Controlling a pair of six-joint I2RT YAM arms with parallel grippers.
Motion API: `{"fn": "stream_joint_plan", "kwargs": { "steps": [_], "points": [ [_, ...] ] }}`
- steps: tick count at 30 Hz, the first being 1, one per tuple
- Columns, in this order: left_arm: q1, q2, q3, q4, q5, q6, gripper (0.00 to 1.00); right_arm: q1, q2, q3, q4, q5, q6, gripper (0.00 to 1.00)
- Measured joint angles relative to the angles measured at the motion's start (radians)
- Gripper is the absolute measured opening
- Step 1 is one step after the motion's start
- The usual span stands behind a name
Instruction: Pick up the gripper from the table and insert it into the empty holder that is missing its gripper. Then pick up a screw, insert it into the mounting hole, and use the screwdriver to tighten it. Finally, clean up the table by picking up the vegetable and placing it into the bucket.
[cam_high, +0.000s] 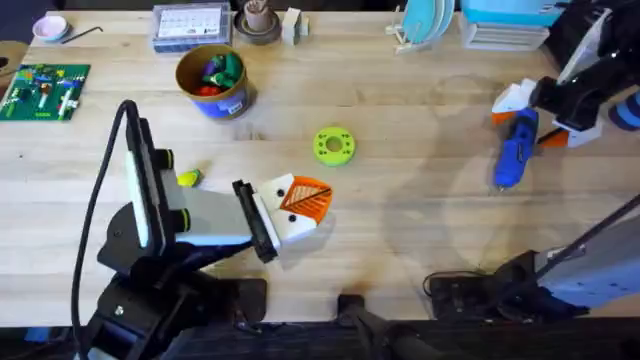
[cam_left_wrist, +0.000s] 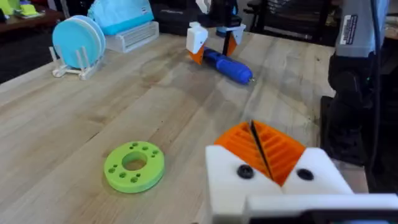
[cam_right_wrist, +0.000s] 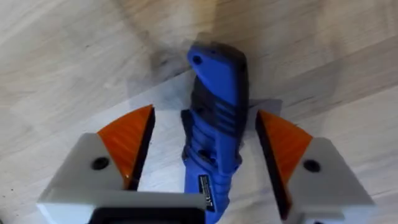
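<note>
The blue screwdriver lies on the table at the right, also seen in the left wrist view. My right gripper stands open astride its handle, with an orange pad on each side and a gap to both. My left gripper rests near the table's middle, its orange pads pressed together. The yellow-green vegetable lies beside the left arm. The bucket, holding colourful pieces, stands at the back left. The orange gripper finger is in its white holder on my left gripper, with the screw in its hole.
A green ring disc with holes lies just beyond my left gripper. A green board sits at the far left. A plate rack, a wooden cup and a box line the back edge.
</note>
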Motion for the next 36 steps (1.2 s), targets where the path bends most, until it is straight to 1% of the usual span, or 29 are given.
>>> {"fn": "stream_joint_plan", "kwargs": {
  "steps": [1,2,11,13,16,18,19,20,23,25,26,27,30,36],
  "points": [
    [0.0,0.0,0.0,0.0,0.0,0.0,0.004,0.0,0.04,0.0,0.003,-0.006,-0.012,0.994],
    [0.0,0.0,0.0,0.0,0.0,0.0,0.003,0.0,0.052,0.0,0.003,0.005,-0.013,0.994],
    [0.0,0.0,0.0,0.0,0.0,0.0,0.004,-0.001,0.054,0.0,0.011,0.009,-0.013,0.994],
    [0.0,0.0,0.0,0.0,0.0,0.0,0.003,-0.001,0.054,0.0,0.012,0.01,-0.013,0.96],
    [0.0,0.0,0.0,0.0,0.0,0.0,0.003,-0.003,0.054,0.0,0.015,0.016,-0.017,0.847],
    [0.0,0.0,0.0,0.0,0.0,0.0,0.003,-0.007,0.054,0.0,0.014,0.02,-0.017,0.75],
    [0.0,0.0,0.0,0.0,0.0,0.0,0.003,-0.009,0.054,0.0,0.014,0.02,-0.017,0.725],
    [0.0,0.0,0.0,0.0,0.0,0.0,0.003,-0.01,0.054,0.001,0.015,0.019,-0.018,0.668],
    [0.0,0.0,0.0,0.0,0.0,0.0,0.003,-0.009,0.055,0.001,0.019,0.016,-0.023,0.377],
    [0.0,0.0,0.0,0.0,0.0,0.0,0.003,-0.01,0.062,0.001,0.025,0.024,-0.029,0.098],
    [0.0,0.0,0.0,0.0,0.0,0.0,0.003,-0.011,0.064,0.002,0.029,0.029,-0.031,0.039],
    [0.0,0.0,0.0,0.0,0.0,0.0,0.003,-0.011,0.064,0.003,0.027,0.031,-0.032,0.025],
    [0.0,0.0,0.0,0.0,0.0,0.0,0.003,-0.011,0.064,0.008,0.015,0.03,-0.032,0.025],
    [0.0,0.0,0.0,0.0,0.0,0.0,0.003,-0.004,0.065,0.032,-0.088,0.004,-0.032,0.025]
  ]
}}
